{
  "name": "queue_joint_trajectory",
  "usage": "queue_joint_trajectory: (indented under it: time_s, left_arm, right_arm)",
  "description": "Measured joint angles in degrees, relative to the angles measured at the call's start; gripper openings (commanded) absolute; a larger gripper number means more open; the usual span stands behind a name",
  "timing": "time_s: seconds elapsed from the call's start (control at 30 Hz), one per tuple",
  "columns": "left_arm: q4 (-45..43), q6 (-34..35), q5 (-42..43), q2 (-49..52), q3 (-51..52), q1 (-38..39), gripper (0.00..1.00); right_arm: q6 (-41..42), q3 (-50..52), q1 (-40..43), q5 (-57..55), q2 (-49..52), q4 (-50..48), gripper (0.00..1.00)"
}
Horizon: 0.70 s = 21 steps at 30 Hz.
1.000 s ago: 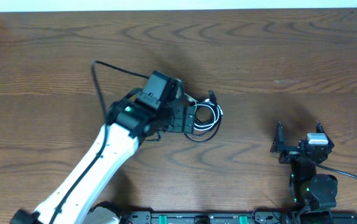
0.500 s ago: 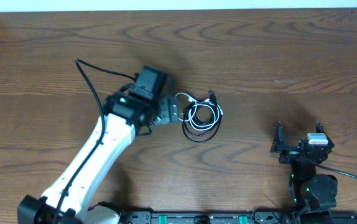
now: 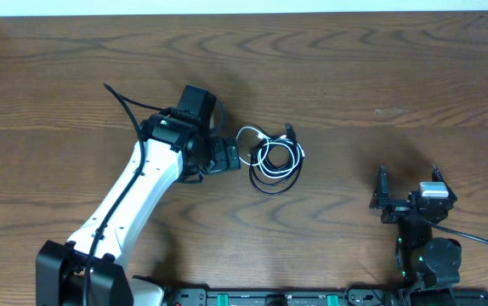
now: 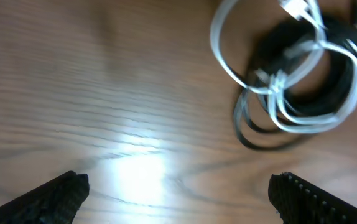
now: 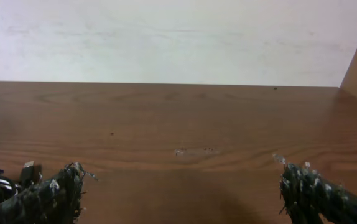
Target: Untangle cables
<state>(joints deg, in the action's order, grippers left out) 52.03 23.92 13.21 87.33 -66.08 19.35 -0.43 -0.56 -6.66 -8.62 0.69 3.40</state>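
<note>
Cables lying in one tangled coil on the tabletop, brown wood, white wall running behind, one white cord looping among black ones, left hand beside them, right hand well apart, both gaping empty.

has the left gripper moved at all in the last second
Yes. The left gripper has drawn back leftward in the overhead view, off the tangled black and white cables it covered before.

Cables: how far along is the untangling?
Done: nothing yet; the cables lie in one tangle, the white cable looped through the black cables. In hand: nothing; the left fingers hover open beside the tangle, and the right fingers sit open, well away from it. Left: pulling every cable apart.
</note>
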Motion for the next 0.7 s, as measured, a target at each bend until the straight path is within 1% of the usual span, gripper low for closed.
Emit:
queue_joint_trajectory:
  time_s: [0.1, 0.23, 0.43, 0.6, 0.7]
  left_arm:
    - [0.0, -2.21, 3.39, 0.0, 0.0, 0.0, 0.98]
    - [-0.81, -3.5, 5.16, 0.0, 0.02, 0.0, 0.98]
    - [-6.1, -4.0, 4.15, 0.0, 0.02, -0.02, 0.98]
    - [-12.04, -3.1, 2.91, 0.13, 0.07, -0.02, 0.98]
    - [-13.79, -2.54, 2.71, 0.61, 0.07, 0.0, 0.98]
  right_arm:
    - [0.0, 0.0, 0.0, 0.0, 0.0, 0.0, 0.99]
    - [0.0, 0.0, 0.0, 0.0, 0.0, 0.0, 0.99]
    - [0.0, 0.0, 0.0, 0.0, 0.0, 0.0, 0.99]
    - [0.0, 0.0, 0.0, -0.02, 0.0, 0.0, 0.99]
    - [0.0, 0.0, 0.0, 0.0, 0.0, 0.0, 0.99]
